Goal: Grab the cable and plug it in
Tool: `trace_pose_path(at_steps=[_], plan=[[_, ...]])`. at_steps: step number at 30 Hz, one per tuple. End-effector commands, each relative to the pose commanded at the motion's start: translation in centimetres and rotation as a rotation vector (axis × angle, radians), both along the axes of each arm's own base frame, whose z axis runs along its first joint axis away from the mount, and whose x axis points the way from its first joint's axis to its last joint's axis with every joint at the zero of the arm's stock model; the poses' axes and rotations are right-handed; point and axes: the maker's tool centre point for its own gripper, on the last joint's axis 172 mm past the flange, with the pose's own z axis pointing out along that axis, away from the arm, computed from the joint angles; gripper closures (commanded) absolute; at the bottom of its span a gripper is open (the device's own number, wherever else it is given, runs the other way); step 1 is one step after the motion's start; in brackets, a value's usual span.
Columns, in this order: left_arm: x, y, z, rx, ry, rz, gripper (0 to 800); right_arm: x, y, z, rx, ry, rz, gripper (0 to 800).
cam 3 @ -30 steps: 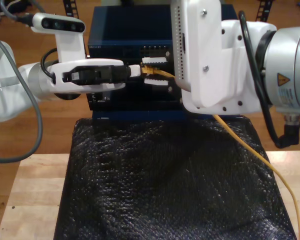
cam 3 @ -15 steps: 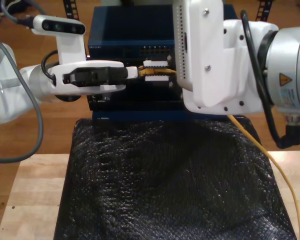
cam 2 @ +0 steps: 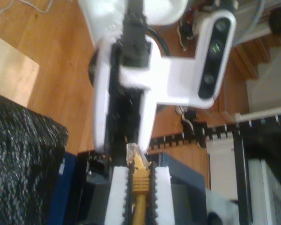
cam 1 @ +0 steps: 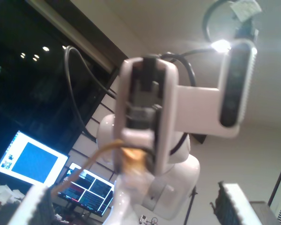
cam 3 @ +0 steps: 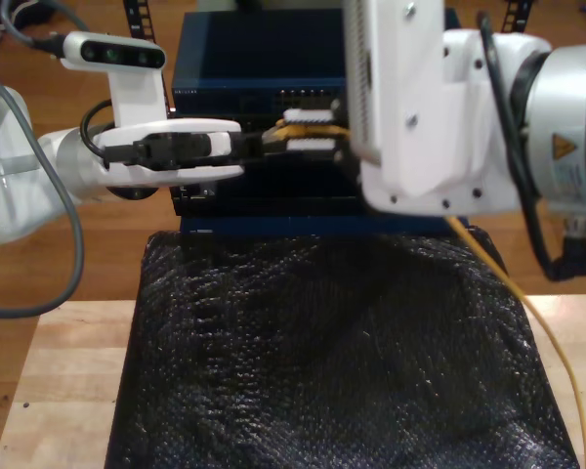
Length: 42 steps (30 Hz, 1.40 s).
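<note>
Clamping the cable (cam 2: 141, 187), my second claw (cam 2: 139, 172) faces my spread first claw (cam 3: 257, 143) at switch (cam 3: 234, 59).

Glossy white arm shells (cam 3: 439, 107) with small dark screws, black cables (cam 3: 513, 166) looped alongside, yellow warning triangle (cam 3: 565, 149), white ridged pincer fingers (cam 3: 308, 115)

Arm shells (cam 3: 425, 107): smooth white plastic, bit shiny.
Cable (cam 3: 527, 313): thin yellow-orange, smooth plastic skin.
Mat (cam 3: 332, 362): black, bumpy, crinkly, shiny like bubble wrap.
Table (cam 3: 63, 381): pale wood, smooth, matt.
Floor (cam 3: 107, 264): brown wood, shiny.
Box (cam 3: 259, 68): dark blue metal, matt.
Finger pads (cam 2: 116, 197): white, ribbed.
</note>
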Motion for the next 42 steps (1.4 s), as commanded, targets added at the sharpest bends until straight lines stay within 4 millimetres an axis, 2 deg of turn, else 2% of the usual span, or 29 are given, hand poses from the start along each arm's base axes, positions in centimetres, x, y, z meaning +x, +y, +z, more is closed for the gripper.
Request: trace_pose_path(at_steps=[4,10,14,20,24,29,35,42], plan=[[2.3,-0.5,-0.8,0.041,0.002,0.089,2,2.5,-3.3,1.0,0.048,0.057,-0.124,800],[6.7,1.3,-2.4,0.122,-0.009,0.264,1,4.7,-6.7,-1.0,0.015,0.165,-0.207,800],[8.0,2.7,-3.9,0.215,-0.049,0.327,1,5.4,-9.7,-3.6,-0.011,0.266,-0.269,800],[9.9,6.1,-8.1,0.463,-0.103,0.403,0,6.7,-15.6,-8.5,-0.049,0.421,-0.388,800],[9.4,7.8,-10.3,0.599,-0.141,0.418,0,6.3,-16.4,-11.2,-0.076,0.510,-0.388,800],[9.0,10.2,-13.3,0.746,-0.252,0.437,0,6.7,-17.5,-13.8,-0.164,0.547,-0.397,800],[6.6,12.6,-15.6,0.909,-0.381,0.371,0,6.0,-17.4,-16.7,-0.180,0.659,-0.408,800],[5.3,19.9,-17.1,1.049,-0.474,0.435,0,5.9,-18.3,-19.3,-0.232,0.721,-0.447,800]])
